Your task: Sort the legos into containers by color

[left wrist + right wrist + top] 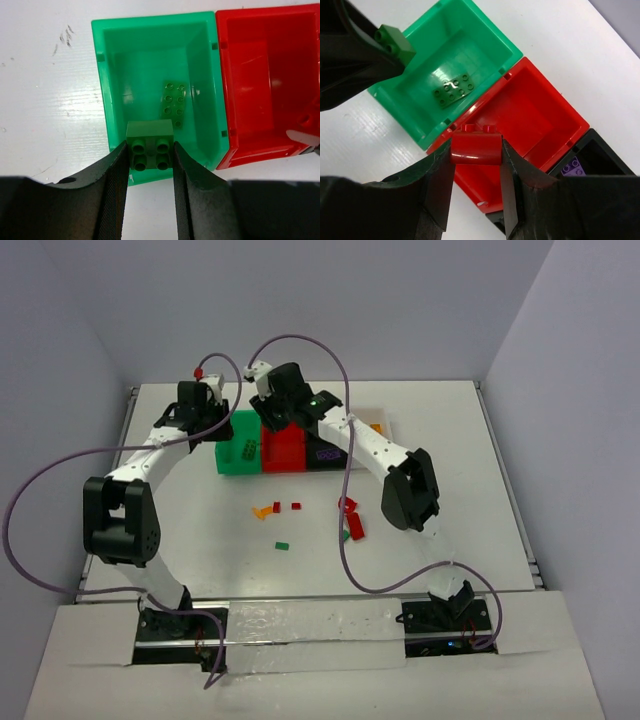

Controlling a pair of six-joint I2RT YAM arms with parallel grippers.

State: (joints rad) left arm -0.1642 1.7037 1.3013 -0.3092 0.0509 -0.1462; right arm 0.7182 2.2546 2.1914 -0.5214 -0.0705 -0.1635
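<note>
My left gripper [150, 156] is shut on a green two-by-two lego [150, 145] over the near rim of the green container [102, 90]. A flat green plate [173, 102] lies inside that bin. My right gripper [476, 150] is shut on a red rounded lego [476, 146] above the near edge of the red container [535, 115]. From above, both grippers, left [215, 412] and right [275, 412], hover over the row of bins at the back. A purple lego [572, 167] shows in the black container [600, 150].
Loose legos lie on the table in front of the bins: an orange one [263, 511], small red ones [296, 506], a green one [283, 546] and a red cluster [352, 525]. The clear white container [378, 424] ends the row on the right, partly behind my right arm.
</note>
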